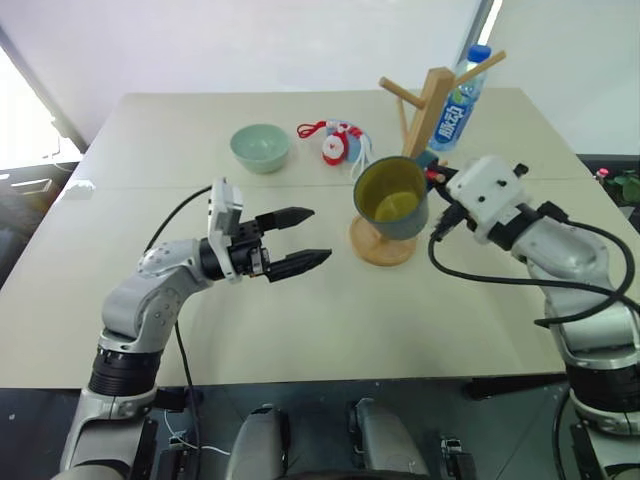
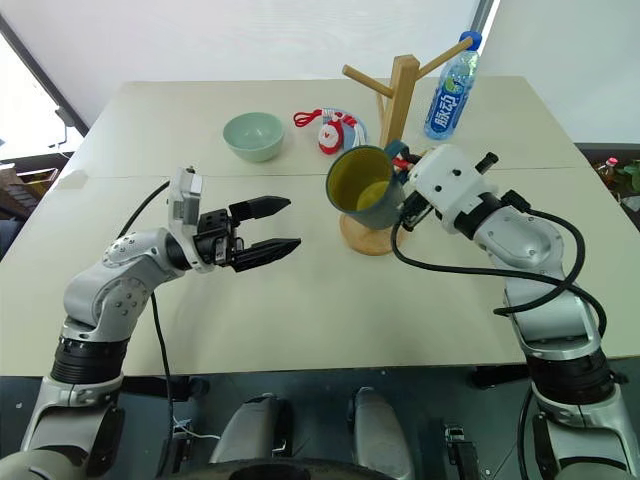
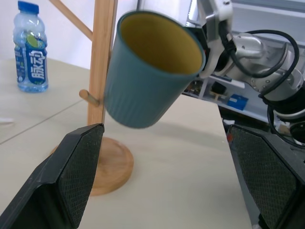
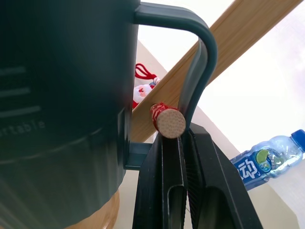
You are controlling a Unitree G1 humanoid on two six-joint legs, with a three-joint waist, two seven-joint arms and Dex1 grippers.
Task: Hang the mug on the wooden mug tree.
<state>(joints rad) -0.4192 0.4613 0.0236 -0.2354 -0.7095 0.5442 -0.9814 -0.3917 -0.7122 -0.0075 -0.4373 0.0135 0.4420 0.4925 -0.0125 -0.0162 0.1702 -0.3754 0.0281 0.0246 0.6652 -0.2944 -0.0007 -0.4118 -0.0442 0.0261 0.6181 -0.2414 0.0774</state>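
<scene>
My right tool (image 4: 183, 143) gripped the handle of the blue-grey, yellow-lined mug (image 1: 392, 197), tilted beside the wooden tree (image 1: 425, 110); my left tool (image 1: 305, 238) stood released.

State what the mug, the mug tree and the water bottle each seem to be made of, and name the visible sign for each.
Mug: probably glazed ceramic or matte plastic; smooth slate-blue ribbed wall, yellow inside, little shine.
Mug tree: unpainted light wood; visible grain on the post, pegs and disc base.
Water bottle: clear plastic; see-through body, blue printed label, blue screw cap.
</scene>
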